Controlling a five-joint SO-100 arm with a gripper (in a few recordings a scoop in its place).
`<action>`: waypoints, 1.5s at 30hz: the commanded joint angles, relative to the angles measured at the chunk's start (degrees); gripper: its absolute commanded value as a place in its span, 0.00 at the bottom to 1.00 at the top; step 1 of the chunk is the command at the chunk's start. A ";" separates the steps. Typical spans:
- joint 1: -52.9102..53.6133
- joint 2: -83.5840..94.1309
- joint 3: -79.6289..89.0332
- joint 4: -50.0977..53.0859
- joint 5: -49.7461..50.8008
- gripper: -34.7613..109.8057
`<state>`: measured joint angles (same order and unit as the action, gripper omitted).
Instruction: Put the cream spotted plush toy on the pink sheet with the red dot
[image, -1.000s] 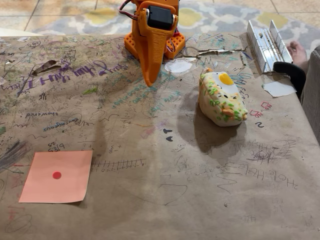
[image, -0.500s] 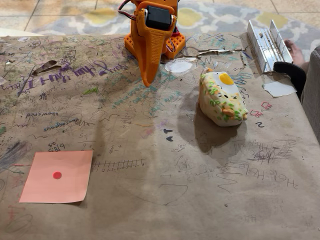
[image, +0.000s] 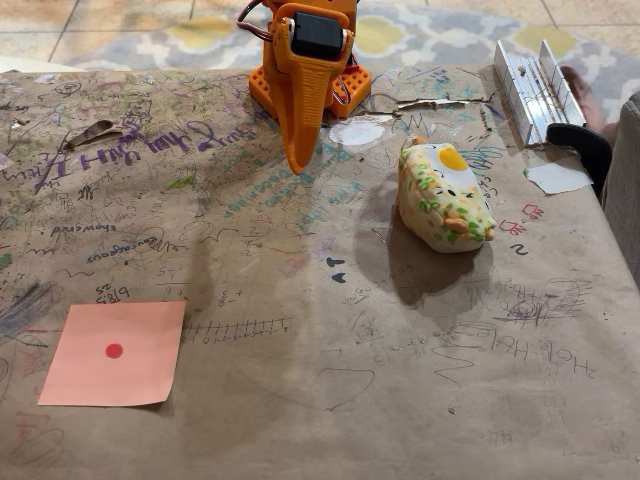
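The cream spotted plush toy (image: 445, 198) lies on the brown scribbled table right of centre, its yellow yolk patch facing up and back. The pink sheet with the red dot (image: 114, 352) lies flat near the front left corner. My orange gripper (image: 298, 160) hangs point-down at the back centre, left of the plush and well apart from it. Its fingers are pressed together into one tip with nothing between them.
A white paper scrap (image: 557, 177) lies at the right edge and a white round patch (image: 356, 133) beside the arm's base. A metal clamp rail (image: 533, 88) sits at the back right. A grey object stands at the right edge.
The gripper has barely shifted between the earlier frames and now. The plush and the pink sheet have stayed in place.
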<state>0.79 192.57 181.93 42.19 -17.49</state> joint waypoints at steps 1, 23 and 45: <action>0.00 0.70 0.97 0.79 -3.52 0.24; -21.01 -40.08 -37.09 31.64 -38.14 0.48; -34.01 -89.12 -43.42 14.33 -25.84 0.24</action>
<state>-31.46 104.24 137.11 56.34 -45.97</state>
